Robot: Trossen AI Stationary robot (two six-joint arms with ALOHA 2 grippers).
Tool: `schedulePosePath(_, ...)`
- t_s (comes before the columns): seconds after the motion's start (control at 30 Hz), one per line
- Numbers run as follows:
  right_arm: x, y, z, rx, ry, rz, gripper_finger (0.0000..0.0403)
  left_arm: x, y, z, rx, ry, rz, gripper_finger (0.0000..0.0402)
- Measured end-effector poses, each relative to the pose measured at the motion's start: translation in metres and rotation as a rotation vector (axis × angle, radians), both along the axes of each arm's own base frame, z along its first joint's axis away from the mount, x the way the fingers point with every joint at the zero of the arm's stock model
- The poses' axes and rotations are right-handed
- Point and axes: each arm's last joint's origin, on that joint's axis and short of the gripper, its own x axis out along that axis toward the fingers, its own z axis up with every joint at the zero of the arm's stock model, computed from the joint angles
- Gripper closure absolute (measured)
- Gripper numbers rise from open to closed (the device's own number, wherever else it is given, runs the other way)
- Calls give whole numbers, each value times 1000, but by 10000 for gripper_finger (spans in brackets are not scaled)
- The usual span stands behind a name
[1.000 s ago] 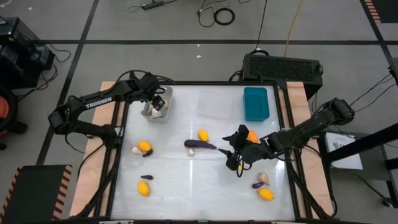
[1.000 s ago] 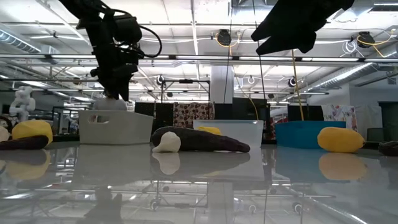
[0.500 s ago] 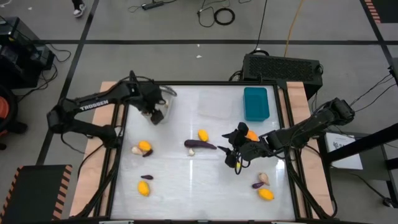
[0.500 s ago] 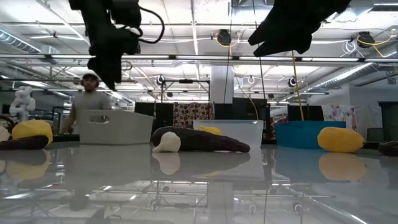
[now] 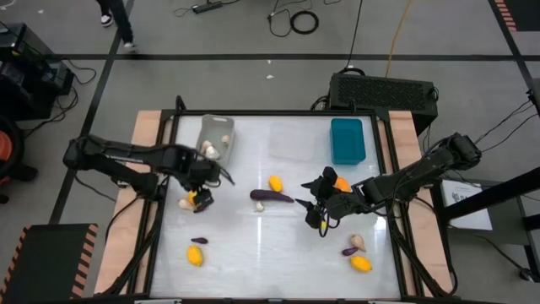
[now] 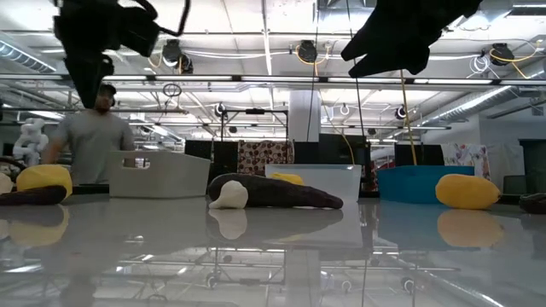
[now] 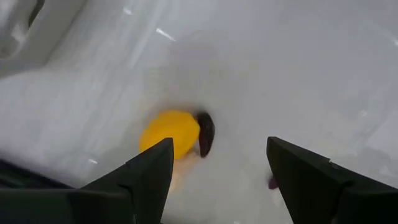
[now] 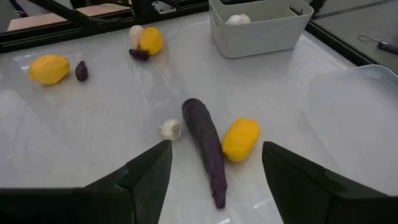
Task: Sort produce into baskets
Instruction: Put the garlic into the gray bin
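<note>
The right claw (image 8: 211, 186) hangs spread above a slim, smooth purple eggplant (image 8: 205, 146) lying lengthwise away from it on the glossy white surface (image 8: 93, 137), between a white mushroom (image 8: 170, 129) and a yellow fruit (image 8: 240, 139). Farther off, the left claw (image 7: 214, 171) is spread over another yellow fruit (image 7: 171, 133).

Left claw (image 5: 201, 192) has left the light grey basket (image 5: 214, 138): a second ago it was over the basket's opening, half a second ago at its near-left edge, now well clear toward the desk's front, above the yellow fruit (image 5: 196, 199) and small purple piece (image 7: 205, 133) beside it. Left arm folded back low along the desk's left side. Fingers apart around empty air, fruit in the gap in the left wrist view. Basket fully uncovered now, mushrooms (image 5: 211, 150) visible inside. Low view: person (image 6: 90, 136) behind the grey basket shifted leftward.
</note>
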Motion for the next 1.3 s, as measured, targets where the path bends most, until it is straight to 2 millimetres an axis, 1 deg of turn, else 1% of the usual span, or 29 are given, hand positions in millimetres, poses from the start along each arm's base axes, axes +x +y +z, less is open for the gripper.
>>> schedulePosePath(0.17,0,0,0,0,0,0,161,-1,-17,-1,69,-8,-78,137)
schedulePosePath(0.3,0,0,0,0,0,0,161,5,-25,-3,103,-52,-127,137)
schedulePosePath(0.5,0,0,0,-11,4,6,161,25,-38,-9,133,-168,-221,137)
schedulePosePath(0.67,0,0,0,-24,9,14,161,43,-51,-18,224,-256,-285,137)
schedulePosePath(0.87,-1,1,-1,-71,37,54,161,63,-72,-31,267,-346,-313,137)
schedulePosePath(0.97,-7,2,0,-74,82,113,161,71,-84,-40,260,-367,-337,137)
schedulePosePath(1.07,-17,5,0,-16,138,137,161,80,-94,-52,248,-386,-339,137)
schedulePosePath(1.17,-30,10,-3,52,191,104,161,90,-104,-63,231,-423,-320,137)
schedulePosePath(1.3,-46,25,-10,121,256,74,161,105,-117,-78,195,-492,-283,137)
